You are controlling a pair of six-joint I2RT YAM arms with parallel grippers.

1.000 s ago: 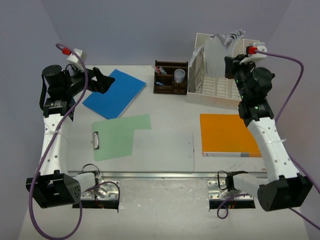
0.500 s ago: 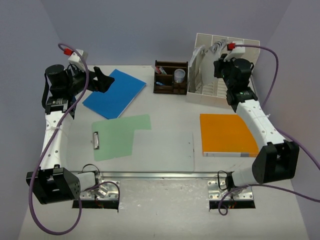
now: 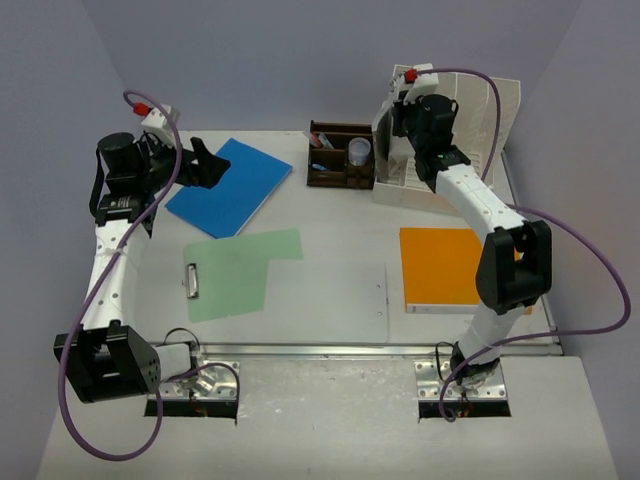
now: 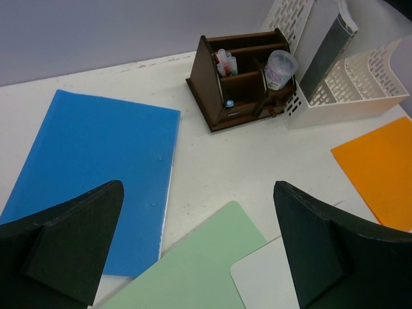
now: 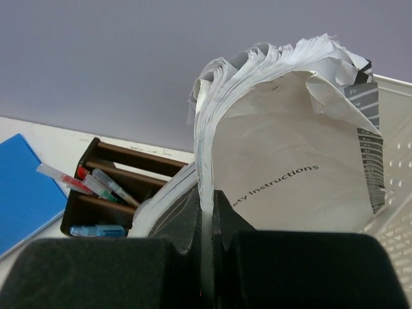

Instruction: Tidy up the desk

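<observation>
**Mia:** What's on the far left?

**Tom:** The left gripper [image 4: 198, 187]. It's spread wide and holds nothing. It hangs above the blue folder [image 3: 230, 185], near its left side.

**Mia:** And the surface [image 3: 330, 215]?

**Tom:** It's the big white top under everything. A metal rail [image 3: 330, 349] runs along its near edge.

**Mia:** What's next to the blue folder?

**Tom:** A green folder [image 3: 240, 270] lies flat, closer to us. A small clip [image 3: 191, 280] sits at its left edge. A white sheet [image 3: 330, 305] covers its near right corner.

**Mia:** And at the back, in the middle?

**Tom:** A brown pen box [image 3: 340, 158] with pens [image 5: 96, 183] and a little cup [image 3: 359, 151] in it. The white rack [image 3: 440, 175] stands just beside it, on the right.

**Mia:** What's the right gripper [image 5: 206, 212] doing?

**Tom:** It's squeezed tight on a thick bunch of papers [image 5: 290, 167]. The papers stick up and curl over at the top. It's up high by the rack's left end. I can't tell if the papers touch the rack.

**Mia:** Anything more?

**Tom:** An orange folder [image 3: 445, 270] lies flat on the right, in front of the rack.
</observation>
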